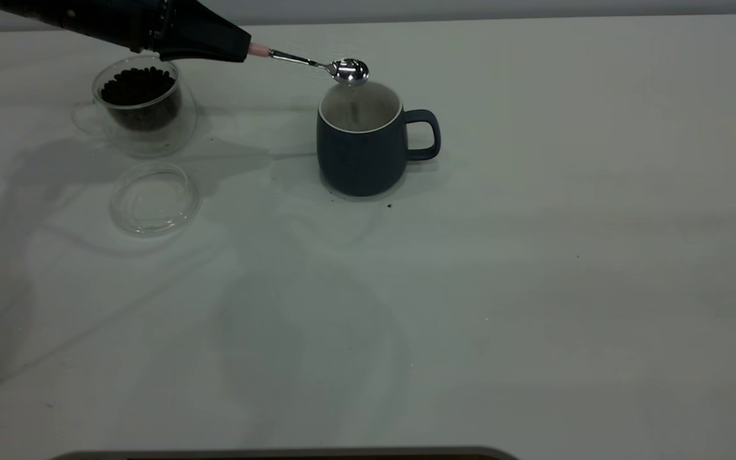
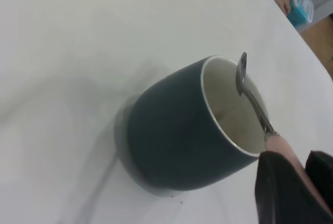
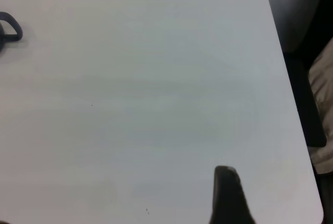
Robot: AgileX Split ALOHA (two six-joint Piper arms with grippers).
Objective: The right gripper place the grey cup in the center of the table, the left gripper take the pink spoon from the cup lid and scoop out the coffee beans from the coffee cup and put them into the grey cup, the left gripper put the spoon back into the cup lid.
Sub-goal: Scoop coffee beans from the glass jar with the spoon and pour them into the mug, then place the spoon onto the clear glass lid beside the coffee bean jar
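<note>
The grey cup (image 1: 358, 150) stands upright near the middle of the table (image 1: 534, 287), its handle (image 3: 10, 30) turned to the right. My left gripper (image 1: 239, 51) is shut on the pink spoon's handle (image 2: 281, 148). It holds the spoon (image 1: 350, 71) out so that the metal bowl hangs just above the cup's far rim. The bowl (image 2: 242, 70) is tipped on edge and I see no beans in it. The coffee cup (image 1: 141, 108), at the far left, holds the coffee beans (image 1: 138, 86). In front of it lies the cup lid (image 1: 154, 199) with nothing on it. My right gripper (image 3: 226, 193) is parked over bare table.
The table's right edge (image 3: 291, 88) runs close to the right gripper, with dark floor and cloth beyond it. A few dark specks (image 1: 389, 206) lie by the grey cup's base. A dark strip (image 1: 278, 455) borders the near edge.
</note>
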